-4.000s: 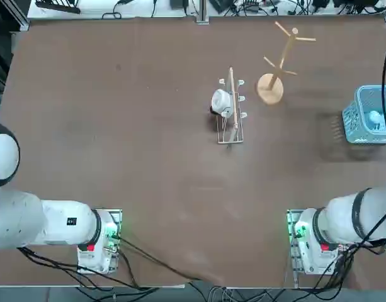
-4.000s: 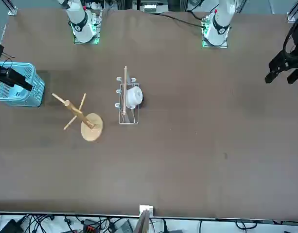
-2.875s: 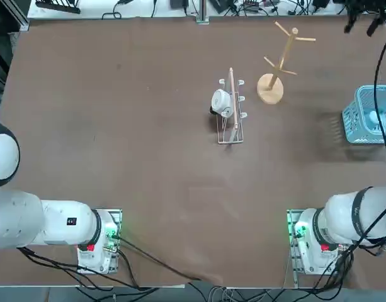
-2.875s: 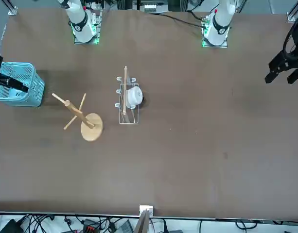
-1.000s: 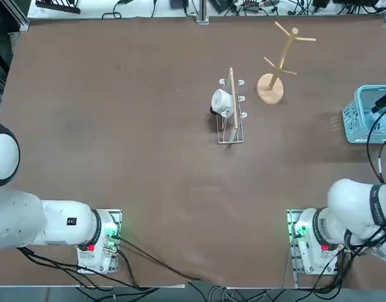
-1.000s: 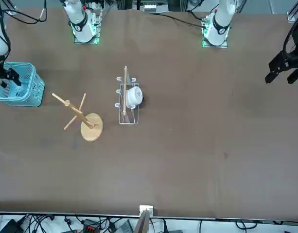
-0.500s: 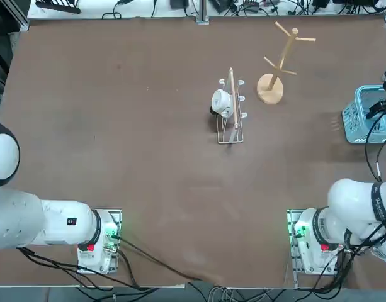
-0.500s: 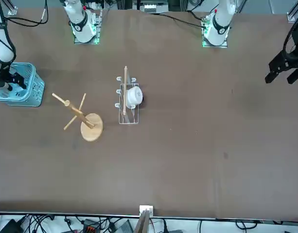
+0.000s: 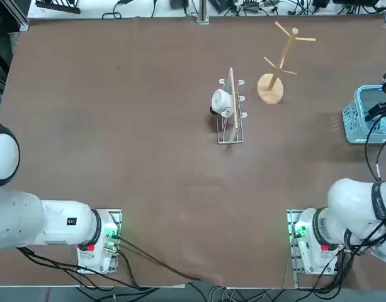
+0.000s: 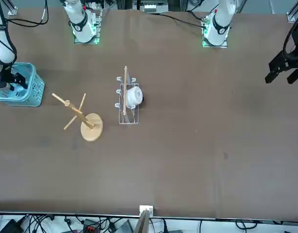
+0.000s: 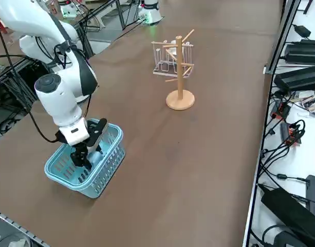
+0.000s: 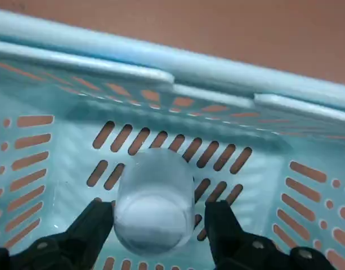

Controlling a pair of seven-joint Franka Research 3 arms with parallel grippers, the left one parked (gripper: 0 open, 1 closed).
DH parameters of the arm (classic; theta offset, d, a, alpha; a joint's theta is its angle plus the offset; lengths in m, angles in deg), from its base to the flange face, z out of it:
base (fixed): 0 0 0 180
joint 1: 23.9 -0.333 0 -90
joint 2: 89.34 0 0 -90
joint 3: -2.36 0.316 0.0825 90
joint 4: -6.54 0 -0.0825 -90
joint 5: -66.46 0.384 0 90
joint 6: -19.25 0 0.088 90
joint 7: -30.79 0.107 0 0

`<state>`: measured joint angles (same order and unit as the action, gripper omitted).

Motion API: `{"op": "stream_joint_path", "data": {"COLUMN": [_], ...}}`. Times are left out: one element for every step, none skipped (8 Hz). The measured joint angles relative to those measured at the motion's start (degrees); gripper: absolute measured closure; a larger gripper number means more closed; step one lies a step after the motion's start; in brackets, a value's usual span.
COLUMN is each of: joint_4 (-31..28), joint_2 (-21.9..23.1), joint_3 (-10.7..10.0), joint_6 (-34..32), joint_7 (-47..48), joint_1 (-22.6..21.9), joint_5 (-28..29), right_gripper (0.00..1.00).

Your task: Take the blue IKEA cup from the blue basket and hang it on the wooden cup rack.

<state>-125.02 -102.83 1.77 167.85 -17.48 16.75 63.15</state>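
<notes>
The blue IKEA cup point(image 12: 155, 211) lies on its side on the floor of the blue basket point(image 12: 217, 93), its base turned toward the wrist camera. My right gripper point(image 12: 158, 216) is down inside the basket, open, with one finger on each side of the cup and no squeeze showing. From the right side, the gripper point(image 11: 85, 154) sits within the basket point(image 11: 103, 172). Seen from above, the basket point(image 9: 359, 123) stands at the table's right edge. The wooden cup rack point(image 9: 272, 87) stands upright to its left with bare pegs; it also shows as the rack point(image 11: 180, 77) and the rack point(image 10: 88, 126).
A low wire rack point(image 9: 232, 123) holding a white cup point(image 9: 220, 100) stands left of the wooden rack. The basket wall point(image 10: 29, 94) sits close to the table's side edge. Open brown tabletop lies between basket and rack.
The right arm came over the basket and sank into it; in the last half second it barely shifted. Its jaws stayed open and nothing else moved.
</notes>
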Motion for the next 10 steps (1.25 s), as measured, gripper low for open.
{"op": "stream_joint_path", "data": {"joint_4": [0.0, 0.0, 0.0, 0.0, 0.0, 0.0, 0.0, 0.0, 0.0, 0.0], "joint_2": [-0.3, -0.5, -0.6, -0.6, -0.7, -0.8, -0.8, -0.8, -0.8, -0.8], "joint_3": [0.0, 0.0, 0.0, 0.0, 0.0, 0.0, 0.1, 0.1, 0.1, 0.1], "joint_6": [0.2, 0.4, 0.4, 0.4, 0.5, 0.5, 0.5, 0.5, 0.5, 0.5], "joint_7": [0.0, 0.0, -0.1, -0.1, -0.1, -0.2, -0.2, -0.2, -0.2, -0.3], "joint_1": [0.0, 0.0, 0.0, 0.0, 0.0, 0.0, 0.1, 0.1, 0.1, 0.1], "joint_5": [0.0, 0.0, 0.0, 0.0, 0.0, 0.0, 0.0, 0.0, 0.0, 0.0], "right_gripper": [0.00, 0.00, 0.00, 0.00, 0.00, 0.00, 0.03, 0.08, 0.14, 0.17]}}
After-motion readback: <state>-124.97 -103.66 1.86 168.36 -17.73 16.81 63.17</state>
